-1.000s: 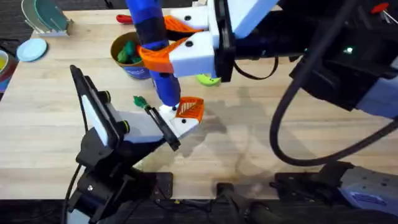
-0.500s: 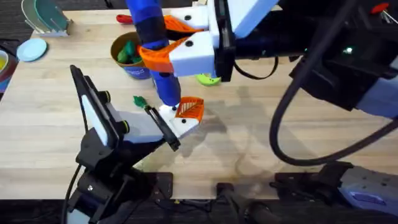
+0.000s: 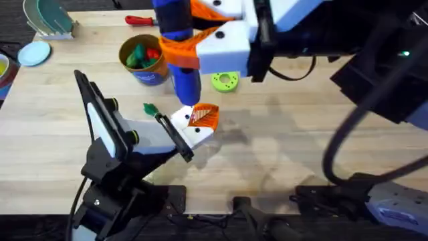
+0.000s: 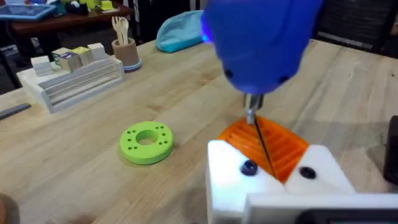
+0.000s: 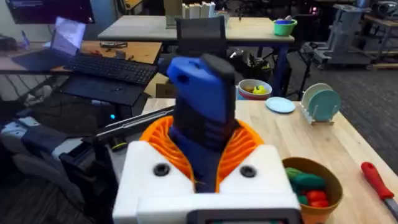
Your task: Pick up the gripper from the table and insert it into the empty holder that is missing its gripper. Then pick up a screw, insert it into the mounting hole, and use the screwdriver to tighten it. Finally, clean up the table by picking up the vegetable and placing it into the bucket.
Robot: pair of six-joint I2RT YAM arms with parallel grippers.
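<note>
My right gripper (image 3: 179,48) is shut on the blue-handled screwdriver (image 3: 186,84), which stands upright over the middle of the table. Its thin shaft (image 4: 261,140) points down at the orange ribbed gripper (image 4: 273,143) seated in the white holder (image 4: 227,180) on the left arm's claw. Two dark screw heads (image 4: 249,167) show on the holder's face. In the overhead view the holder (image 3: 190,132) and the orange gripper (image 3: 204,116) lie just below the screwdriver. The thin green vegetable (image 3: 150,108) lies left of them. The bucket (image 3: 146,72) holds green and red toy foods.
A green ring disc (image 3: 225,82) lies right of the bucket. A red-handled tool (image 3: 140,20) rests at the far edge. A dish rack (image 3: 47,17) and a blue plate (image 3: 33,52) sit at the far left. The table's right half is bare wood.
My right arm has carried the screwdriver to the right and farther back, off the holder's left part, uncovering the green ring disc. The left arm has not moved.
</note>
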